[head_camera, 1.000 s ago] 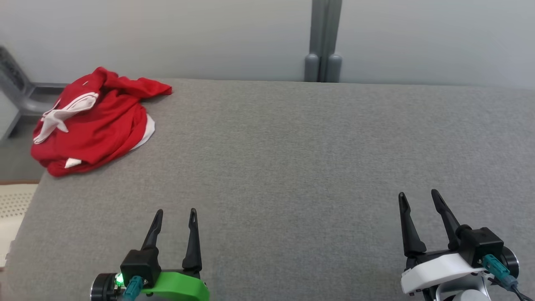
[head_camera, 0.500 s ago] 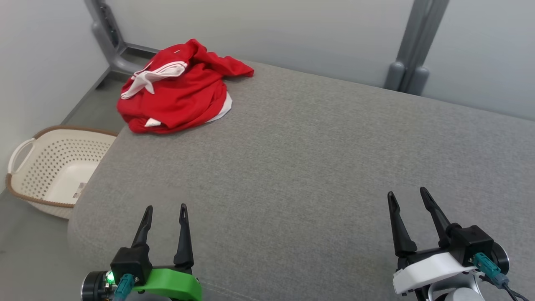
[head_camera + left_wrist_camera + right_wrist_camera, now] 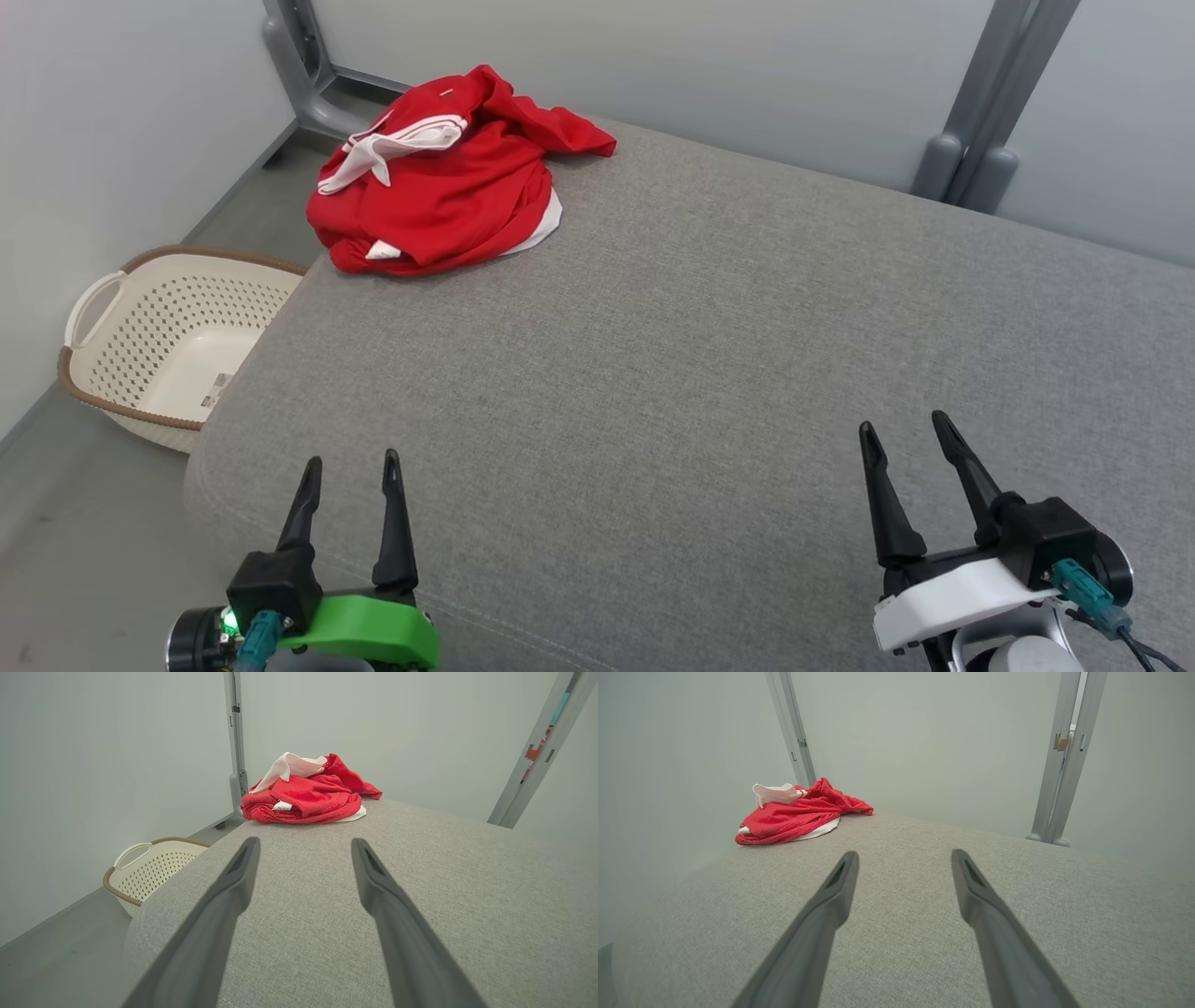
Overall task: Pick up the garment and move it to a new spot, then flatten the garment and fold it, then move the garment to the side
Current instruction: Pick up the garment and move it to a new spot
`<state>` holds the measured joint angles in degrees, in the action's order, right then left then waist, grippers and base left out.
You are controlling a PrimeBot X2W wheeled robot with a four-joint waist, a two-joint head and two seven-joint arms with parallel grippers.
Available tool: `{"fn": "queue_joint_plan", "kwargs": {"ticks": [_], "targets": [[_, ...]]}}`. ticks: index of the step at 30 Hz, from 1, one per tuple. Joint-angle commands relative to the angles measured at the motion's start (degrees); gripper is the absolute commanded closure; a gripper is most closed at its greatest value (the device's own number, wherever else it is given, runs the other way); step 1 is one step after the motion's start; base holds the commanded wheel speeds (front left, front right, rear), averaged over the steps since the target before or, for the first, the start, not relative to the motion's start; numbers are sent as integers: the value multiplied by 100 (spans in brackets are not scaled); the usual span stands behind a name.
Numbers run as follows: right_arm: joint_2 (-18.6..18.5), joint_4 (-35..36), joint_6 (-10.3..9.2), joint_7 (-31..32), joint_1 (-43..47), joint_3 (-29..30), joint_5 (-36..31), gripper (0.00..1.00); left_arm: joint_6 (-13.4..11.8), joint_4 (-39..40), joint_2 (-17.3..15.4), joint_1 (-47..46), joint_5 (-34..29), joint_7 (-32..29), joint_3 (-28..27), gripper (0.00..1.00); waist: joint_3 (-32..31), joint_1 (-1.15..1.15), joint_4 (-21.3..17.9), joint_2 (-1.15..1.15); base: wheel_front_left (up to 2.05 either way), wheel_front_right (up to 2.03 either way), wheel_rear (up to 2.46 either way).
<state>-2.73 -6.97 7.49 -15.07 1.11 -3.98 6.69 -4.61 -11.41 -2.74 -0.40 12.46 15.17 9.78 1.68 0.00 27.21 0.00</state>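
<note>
Camera farther left than before; left tool (image 3: 352, 457) and right tool (image 3: 902, 420) both wide-spread, empty, well apart from garment (image 3: 439, 196).

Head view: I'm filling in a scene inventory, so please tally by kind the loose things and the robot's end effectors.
Red and white garment: 1
Cream perforated basket: 1
End effectors: 2, the left end effector and the right end effector, both open
Total: 4
</note>
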Motion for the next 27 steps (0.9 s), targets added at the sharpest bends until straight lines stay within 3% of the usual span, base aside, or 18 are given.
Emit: {"fn": "queue_joint_plan", "kwargs": {"ticks": [1,5,11,17,20,27], "targets": [[-27,51,0,-17,-65,35,-56,0,-40,42,-26,-16,13,-2,-46,0,108,0,-92,0,0,0,0],[-27,239,0,-17,-186,34,-125,0,-32,188,-26,-184,-41,-2,-264,0,412,0,-332,0,0,0,0],[-27,581,-1,-16,-370,95,-367,0,233,510,-198,-976,-189,-3,-800,0,1009,0,-755,0,0,0,0],[-26,838,-1,-17,-678,172,-625,0,571,250,-952,-2583,-440,-4,-1197,0,1732,0,-1106,0,0,0,0],[-26,954,-1,-17,-877,134,-740,0,732,-361,-1556,-3478,-754,-301,-1103,0,2156,0,-1285,0,0,0,0],[-27,1078,-1,-16,-1223,70,-886,0,988,-2010,-2216,-4929,-800,-1215,-1009,0,3005,0,-1634,0,0,0,0]]}}
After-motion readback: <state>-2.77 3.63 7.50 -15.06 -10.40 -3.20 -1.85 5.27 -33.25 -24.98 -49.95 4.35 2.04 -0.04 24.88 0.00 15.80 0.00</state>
